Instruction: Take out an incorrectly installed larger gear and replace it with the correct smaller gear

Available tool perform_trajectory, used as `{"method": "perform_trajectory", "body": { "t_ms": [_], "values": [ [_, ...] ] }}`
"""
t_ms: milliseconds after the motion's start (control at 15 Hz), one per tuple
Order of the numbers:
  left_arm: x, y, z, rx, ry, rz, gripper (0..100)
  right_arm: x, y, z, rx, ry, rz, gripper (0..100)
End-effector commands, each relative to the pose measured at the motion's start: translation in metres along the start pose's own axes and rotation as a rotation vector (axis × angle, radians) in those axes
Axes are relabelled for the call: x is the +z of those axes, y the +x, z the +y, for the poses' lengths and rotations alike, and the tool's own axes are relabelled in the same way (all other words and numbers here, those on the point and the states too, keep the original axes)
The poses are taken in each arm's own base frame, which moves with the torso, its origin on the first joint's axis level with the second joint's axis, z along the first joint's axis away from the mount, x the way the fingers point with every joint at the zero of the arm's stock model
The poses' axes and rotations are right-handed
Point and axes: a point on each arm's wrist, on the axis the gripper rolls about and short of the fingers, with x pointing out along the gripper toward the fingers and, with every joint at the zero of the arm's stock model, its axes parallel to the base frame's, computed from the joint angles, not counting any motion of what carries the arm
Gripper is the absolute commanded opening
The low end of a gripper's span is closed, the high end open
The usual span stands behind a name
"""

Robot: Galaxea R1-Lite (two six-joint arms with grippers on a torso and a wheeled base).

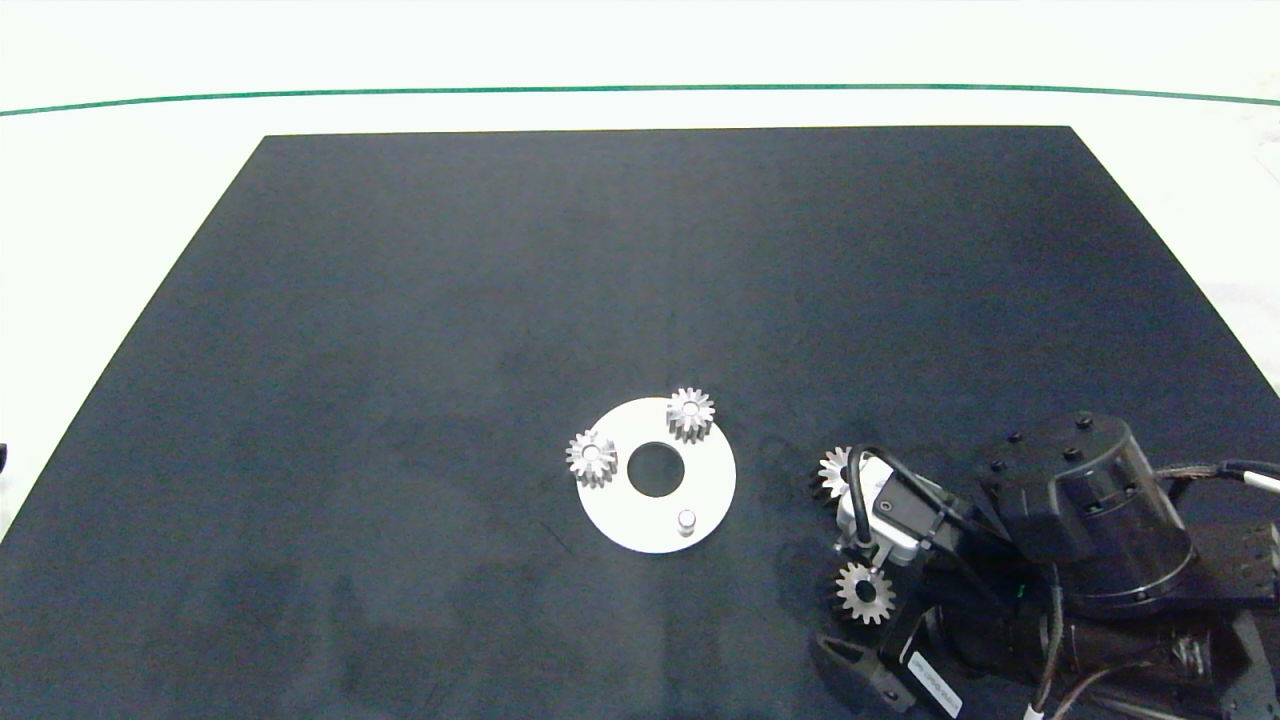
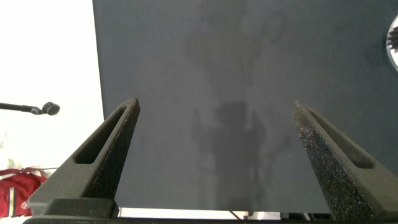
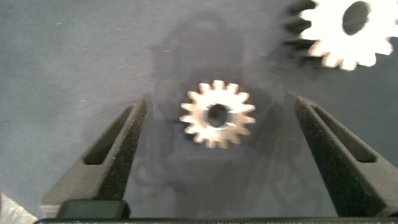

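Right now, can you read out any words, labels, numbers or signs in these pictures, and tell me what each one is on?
No text can be read anywhere.
A white label on the right arm, near the head view's bottom edge: printed marks, too small to read.
A red object beyond the table in the left wrist view: a faint pale mark, too blurred to read.
The gears, white disc and black mat: no markings visible.

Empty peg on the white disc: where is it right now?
In the head view the bare peg stands by the white disc's near rim, just right of its centre hole, opposite the left gear and the far gear mounted there.
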Motion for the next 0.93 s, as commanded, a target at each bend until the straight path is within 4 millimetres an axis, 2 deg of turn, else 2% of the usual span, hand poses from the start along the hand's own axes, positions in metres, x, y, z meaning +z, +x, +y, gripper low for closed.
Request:
{"method": "perform_trajectory", "body": {
  "t_ms": [67,400,933],
  "values": [
    [0.000,0.000,0.000,0.000,0.001,0.005,100,0.005,0.004,0.003,0.007,-0.012,0.018,89],
    [0.000,0.000,0.000,0.000,0.001,0.005,100,0.021,-0.007,-0.003,0.021,-0.025,0.076,79],
    [0.000,0.000,0.000,0.001,0.001,0.003,100,0.017,0.010,0.000,0.031,-0.036,0.141,62]
  ]
}}
